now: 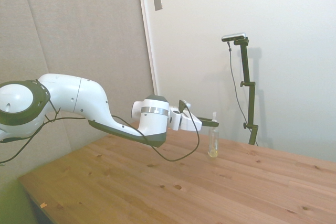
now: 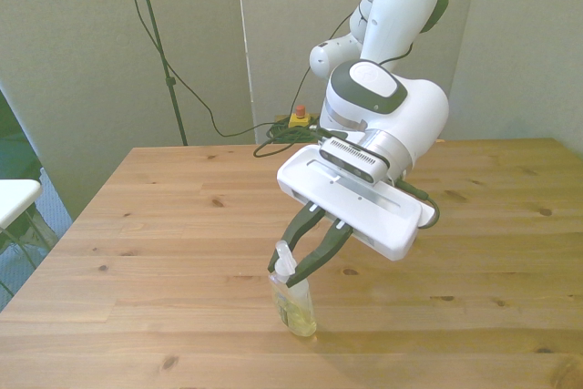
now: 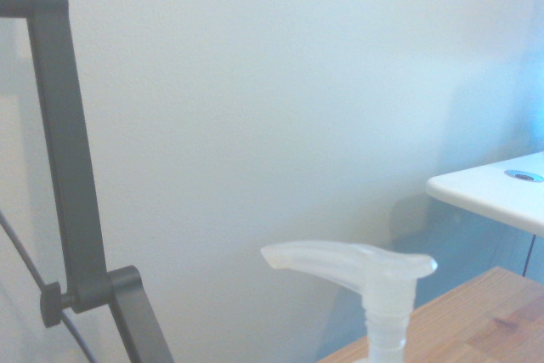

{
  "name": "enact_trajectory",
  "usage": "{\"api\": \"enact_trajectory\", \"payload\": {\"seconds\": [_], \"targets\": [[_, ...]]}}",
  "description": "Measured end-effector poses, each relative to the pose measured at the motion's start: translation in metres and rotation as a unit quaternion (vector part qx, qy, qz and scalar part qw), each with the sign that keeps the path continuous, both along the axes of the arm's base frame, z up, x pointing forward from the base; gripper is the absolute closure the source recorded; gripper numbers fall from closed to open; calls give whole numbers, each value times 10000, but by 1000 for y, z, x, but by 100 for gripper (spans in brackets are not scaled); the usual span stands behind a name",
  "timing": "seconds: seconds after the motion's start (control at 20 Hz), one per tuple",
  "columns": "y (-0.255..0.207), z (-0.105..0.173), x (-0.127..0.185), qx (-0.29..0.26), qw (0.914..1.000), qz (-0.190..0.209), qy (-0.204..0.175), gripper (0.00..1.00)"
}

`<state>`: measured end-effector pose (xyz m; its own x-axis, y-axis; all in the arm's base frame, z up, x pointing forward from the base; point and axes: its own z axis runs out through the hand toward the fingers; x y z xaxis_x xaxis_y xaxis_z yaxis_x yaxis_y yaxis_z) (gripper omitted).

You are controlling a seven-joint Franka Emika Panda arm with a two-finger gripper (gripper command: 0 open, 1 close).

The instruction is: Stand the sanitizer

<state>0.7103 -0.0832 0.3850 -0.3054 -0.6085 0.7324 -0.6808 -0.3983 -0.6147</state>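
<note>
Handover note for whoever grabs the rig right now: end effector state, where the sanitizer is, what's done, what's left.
End effector: fingers closed around the neck of the sanitizer, just below the pump nozzle; arm reaching out low and roughly level over the table.
Sanitizer: upright, base on the wood or very close to it, toward the camera-side edge in the front view. The side view also shows it vertical.
Done: bottle is stood up.
Left: open the fingers, check it stays standing by itself, then back the arm away without clipping the nozzle.
</note>
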Motion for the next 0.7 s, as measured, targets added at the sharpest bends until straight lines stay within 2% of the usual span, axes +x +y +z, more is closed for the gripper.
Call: {"api": "enact_trajectory", "payload": {"seconds": [0.1, 0.15, 0.7], "targets": [[2, -4, 1, -62, 10000, 8, 34, 100], [3, -5, 0, -81, 10000, 9, 46, 0], [1, -9, -17, -9, 9999, 27, 145, 0]]}}
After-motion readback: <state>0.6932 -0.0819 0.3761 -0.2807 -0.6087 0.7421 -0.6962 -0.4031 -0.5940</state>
